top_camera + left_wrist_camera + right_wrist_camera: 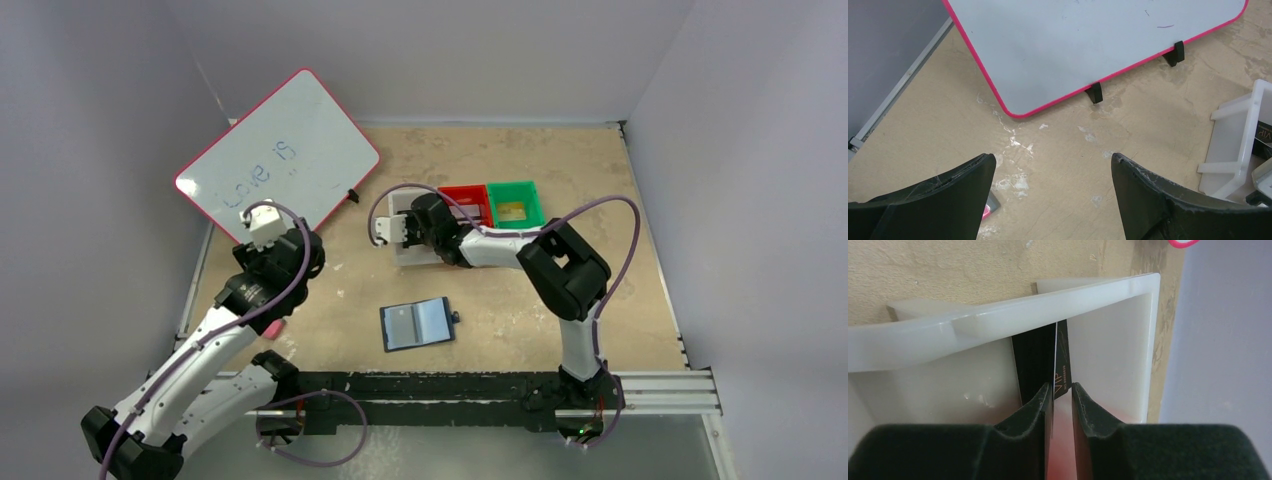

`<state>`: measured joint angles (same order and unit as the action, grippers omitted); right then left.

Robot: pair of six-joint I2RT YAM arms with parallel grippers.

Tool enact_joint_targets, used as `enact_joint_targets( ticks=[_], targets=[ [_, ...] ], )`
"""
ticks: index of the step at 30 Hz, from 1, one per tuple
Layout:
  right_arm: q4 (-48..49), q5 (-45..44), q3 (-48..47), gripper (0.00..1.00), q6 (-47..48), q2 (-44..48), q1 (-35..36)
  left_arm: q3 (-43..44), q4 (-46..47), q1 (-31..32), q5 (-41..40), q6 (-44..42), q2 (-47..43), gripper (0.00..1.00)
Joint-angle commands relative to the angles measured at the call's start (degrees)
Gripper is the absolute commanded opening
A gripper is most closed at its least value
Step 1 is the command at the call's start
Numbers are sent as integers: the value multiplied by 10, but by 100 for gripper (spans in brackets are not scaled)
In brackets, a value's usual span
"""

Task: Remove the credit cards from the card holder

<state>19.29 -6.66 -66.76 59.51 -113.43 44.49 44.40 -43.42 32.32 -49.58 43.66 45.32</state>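
The card holder (418, 324) lies spread open on the tan worktop (620, 290), near the front edge and roughly midway between the two arms, its pale blue inside facing up and its little tab sticking out to the right. Nothing touches it.

The right arm reaches far and to the left, with its claw (1062, 396) down inside the white bin (998, 320). A black card (1040, 362) with gold "VIP" lettering stands on edge between the fingers (1035, 407). The gap is narrow and the card sits against the left finger, with a sliver of space showing beside the right one, so I cannot tell whether it is gripped or just let go.

To the right of the white bin sit a red bin (467, 204) and a green bin (516, 202), side by side. The red one has something pale grey lying flat in it, and the green one a tan rectangle, likely cards too, though too small to be sure.

The left claw (1053, 175) hangs over bare worktop with its fingers spread wide and nothing between them. Beyond it a pink-edged whiteboard (280, 160) leans at the far left, with faint blue writing on it. A small pink block (987, 210) peeks out beside the left finger.
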Motion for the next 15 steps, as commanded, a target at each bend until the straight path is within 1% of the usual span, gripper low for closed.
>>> enact_joint_targets(
  ticks=[1, 3, 7, 11, 15],
  targets=[
    [-29, 22, -31, 24, 11, 8, -7, 16, 7, -7, 2, -16, 4, 86],
    [-40, 29, -31, 29, 12, 14, -9, 16, 8, -9, 4, -18, 5, 86],
    [-65, 31, -36, 32, 10, 25, -11, 15, 9, -10, 7, -18, 7, 85],
    [-81, 29, -41, 43, 7, 27, -15, 16, 10, -11, 13, -21, 10, 85],
    [-100, 38, -61, 46, -6, 24, -16, 16, 9, -12, 18, -22, 15, 85]
  ],
)
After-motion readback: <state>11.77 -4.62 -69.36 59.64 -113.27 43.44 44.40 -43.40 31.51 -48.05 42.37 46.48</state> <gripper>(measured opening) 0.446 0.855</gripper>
